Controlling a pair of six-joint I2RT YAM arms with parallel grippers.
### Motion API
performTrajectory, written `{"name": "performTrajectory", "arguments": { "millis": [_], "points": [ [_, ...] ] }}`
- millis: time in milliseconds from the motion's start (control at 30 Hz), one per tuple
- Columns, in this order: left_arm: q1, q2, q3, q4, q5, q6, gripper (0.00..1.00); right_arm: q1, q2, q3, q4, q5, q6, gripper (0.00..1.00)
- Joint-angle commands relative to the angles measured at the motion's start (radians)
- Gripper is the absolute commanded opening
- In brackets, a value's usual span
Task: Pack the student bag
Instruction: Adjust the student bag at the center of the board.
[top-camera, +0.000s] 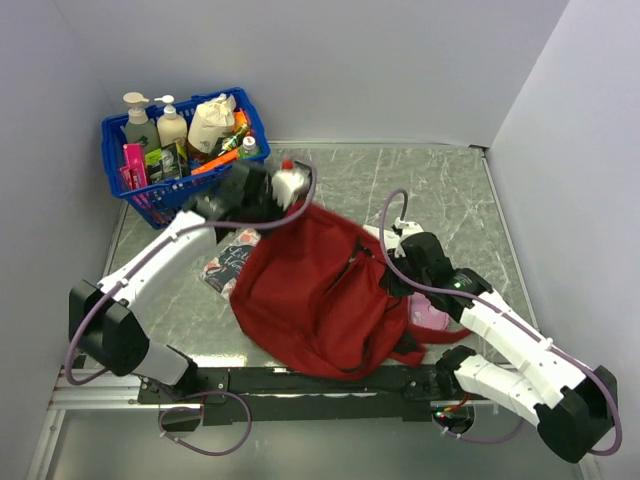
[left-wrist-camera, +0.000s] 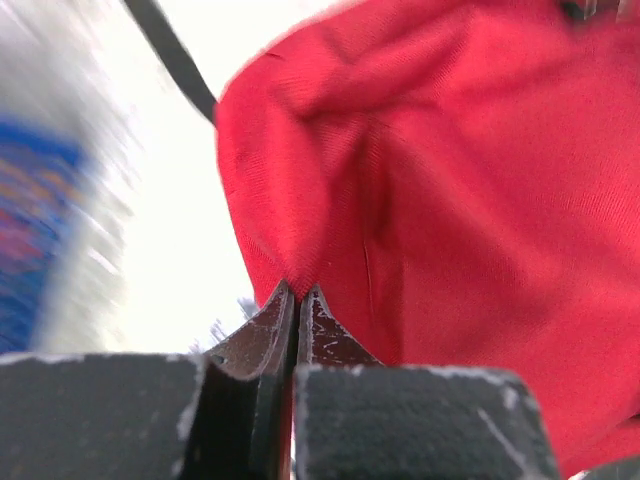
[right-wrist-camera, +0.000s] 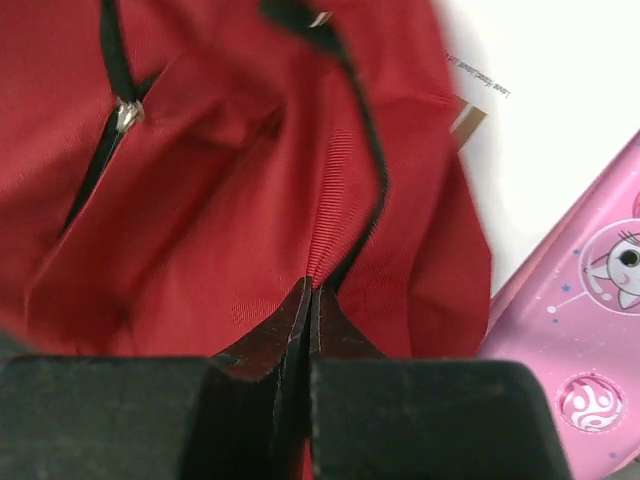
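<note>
Left gripper (top-camera: 288, 192) is pinching a fold of the student bag (top-camera: 320, 290) at the bag's upper left edge. I am seeing its jaws pressed almost together on red cloth in the left wrist view (left-wrist-camera: 298, 290).

At the upper left of the overhead frame a blue basket (top-camera: 150, 205) is sitting against the back corner. It is holding two pump bottles (top-camera: 136, 122), a white pouch (top-camera: 210, 125), and a jumble of green, pink and orange packets that I cannot read. A book (top-camera: 230, 258) is lying just below the basket, and its right edge is slipping under the bag.

The bag is sprawling across the middle of the table (top-camera: 460, 200), slumped, with its black zip running down the centre.

On its right side, the right gripper (top-camera: 388, 252) is nipping the cloth beside the black-trimmed opening, jaws narrow and closed on the fabric (right-wrist-camera: 308, 285). A pink case (top-camera: 430, 315) is peeking out from under the bag's lower right.

Only the right wrist view is showing me the silver zipper pull (right-wrist-camera: 125, 115) and the cartoon cat on the case (right-wrist-camera: 590, 300). The left wrist view is giving me a black strap (left-wrist-camera: 175, 55) and a blurred blue patch at its left edge, which I cannot identify.
</note>
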Motion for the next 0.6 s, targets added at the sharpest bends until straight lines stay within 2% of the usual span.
{"name": "performTrajectory", "arguments": {
  "millis": [0,33,133,200,267,367,467,500,533,567],
  "points": [
    [-0.030,0.059,0.346,-0.046,-0.026,0.066,0.01,0.005,-0.063,0.063,-0.024,-0.120,0.006,0.00],
    [-0.033,0.079,0.456,-0.058,-0.045,0.078,0.01,0.016,-0.083,0.063,-0.024,-0.136,0.008,0.00],
    [-0.035,0.159,0.598,-0.079,-0.117,0.112,0.01,0.062,-0.090,0.059,-0.009,-0.209,0.025,0.00],
    [-0.042,0.192,0.601,-0.066,-0.151,0.126,0.01,0.106,-0.078,0.048,0.019,-0.249,0.037,0.00],
    [-0.050,0.202,0.571,-0.046,-0.160,0.132,0.01,0.205,-0.038,0.043,0.063,-0.246,0.066,0.00],
    [-0.074,0.206,0.470,0.022,-0.169,0.158,0.06,0.324,0.043,0.031,0.164,-0.263,0.111,0.00],
    [-0.085,0.231,0.417,0.066,-0.171,0.169,0.22,0.390,0.144,0.043,0.221,-0.271,0.128,0.00],
    [-0.084,0.255,0.423,0.066,-0.169,0.164,0.36,0.395,0.161,0.048,0.224,-0.265,0.126,0.00],
    [-0.084,0.265,0.428,0.068,-0.169,0.164,0.43,0.395,0.182,0.053,0.224,-0.259,0.115,0.07],
    [-0.081,0.281,0.429,0.071,-0.169,0.166,0.51,0.394,0.186,0.057,0.226,-0.255,0.109,0.20]
  ]
}}
